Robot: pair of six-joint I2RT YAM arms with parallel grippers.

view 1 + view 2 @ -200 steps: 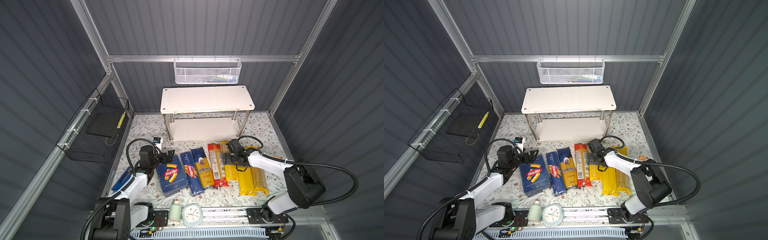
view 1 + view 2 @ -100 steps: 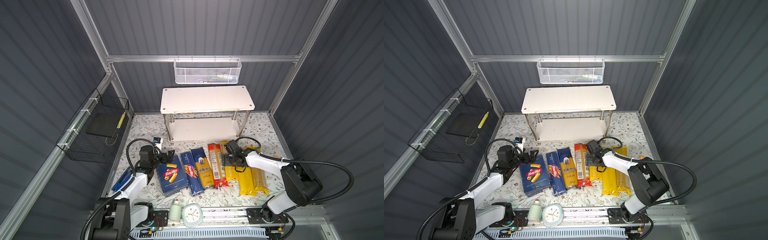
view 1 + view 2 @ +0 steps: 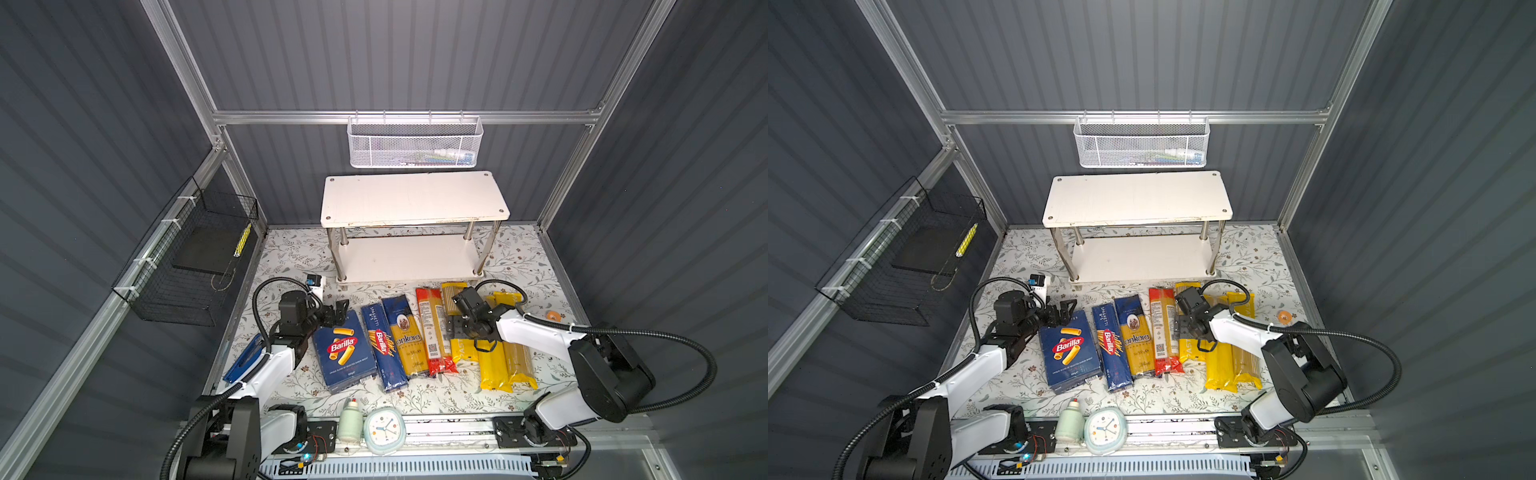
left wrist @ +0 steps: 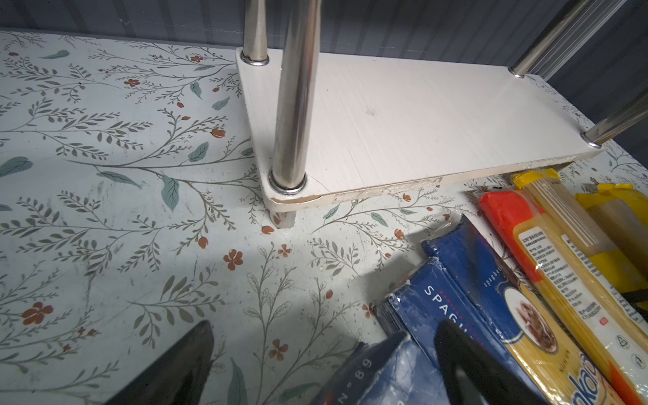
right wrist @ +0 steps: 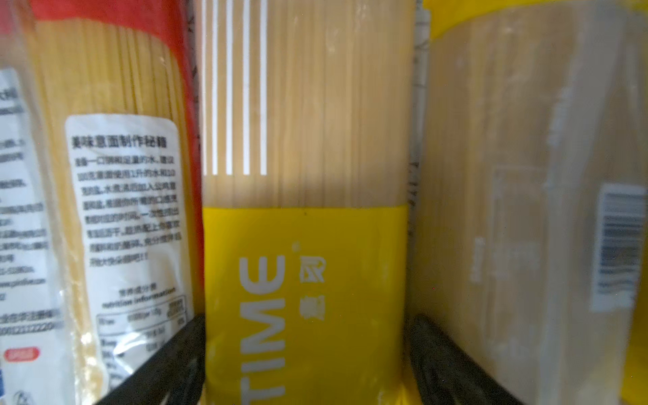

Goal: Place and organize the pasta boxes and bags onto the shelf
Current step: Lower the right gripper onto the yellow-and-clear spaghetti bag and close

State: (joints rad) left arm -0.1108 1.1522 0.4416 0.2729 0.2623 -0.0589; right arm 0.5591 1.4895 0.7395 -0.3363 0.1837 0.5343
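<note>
The pasta boxes and bags lie in a row on the floral table in front of the white two-tier shelf [image 3: 415,199]. From the left they are a wide Barilla box [image 3: 343,353], a narrow Barilla box [image 3: 384,347], a yellow and blue "ankara" bag [image 3: 409,336], a red bag [image 3: 432,328] and three yellow bags [image 3: 492,365]. My left gripper [image 3: 338,309] [image 4: 324,336] is open at the wide box's far corner. That corner lies between its fingers. My right gripper [image 3: 469,332] [image 5: 308,319] is open, low over a yellow bag [image 5: 305,273], with one finger along each long edge.
A white mesh basket [image 3: 415,143] hangs on the back wall above the shelf. A black wire basket [image 3: 187,266] hangs on the left wall. A clock [image 3: 384,428] and a small bottle [image 3: 350,417] stand at the front edge. A blue flat object [image 3: 245,359] lies beside the left arm.
The right arm's elbow has swung a little to the right while its gripper stays over the yellow bag. The left arm has not moved.
</note>
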